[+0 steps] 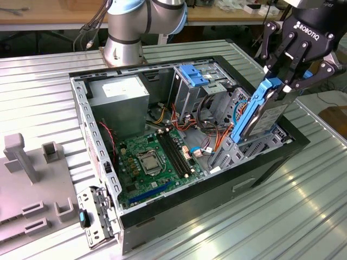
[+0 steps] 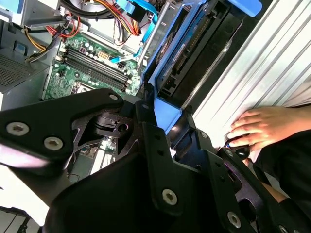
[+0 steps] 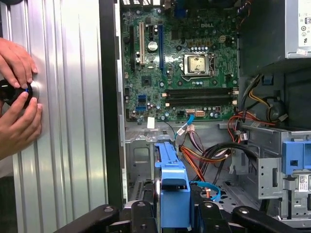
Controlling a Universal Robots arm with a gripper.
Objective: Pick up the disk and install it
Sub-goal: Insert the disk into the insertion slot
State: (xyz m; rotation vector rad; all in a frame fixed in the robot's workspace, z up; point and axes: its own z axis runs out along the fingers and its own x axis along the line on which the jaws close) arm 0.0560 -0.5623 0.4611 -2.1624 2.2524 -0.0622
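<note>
Watching the feeds from my desk, I have the black multi-link gripper (image 1: 286,81) hanging over the corner of the open black computer case (image 1: 260,179) at the exterior view's right. Its body runs up out of the frame, and its fingers slant down toward the inside of the case. The fingers are pressed together on the upper end of the disk (image 1: 265,111), a flat grey-black metal hard drive clipped in a bright blue plastic carrier frame, and they pinch it by that blue frame.

The disk stands steeply tilted. Its top is above the case rim and its lower end is down inside, just beside the grey metal drive cage (image 1: 217,103). I cannot tell whether that lower end touches anything.

The arm's silver-and-blue base (image 1: 135,27) stands behind the case on the ribbed metal table (image 1: 271,227).

In the first wrist view I look down along the blue carrier to the green motherboard (image 3: 184,63) and a tangle of orange and black cables (image 3: 204,155). The blue plastic bracket (image 3: 294,158) sits on the cage to one side.

A person's hand (image 2: 262,127) rests on the table beside the case, its fingertips on a small black round object (image 2: 238,151).
</note>
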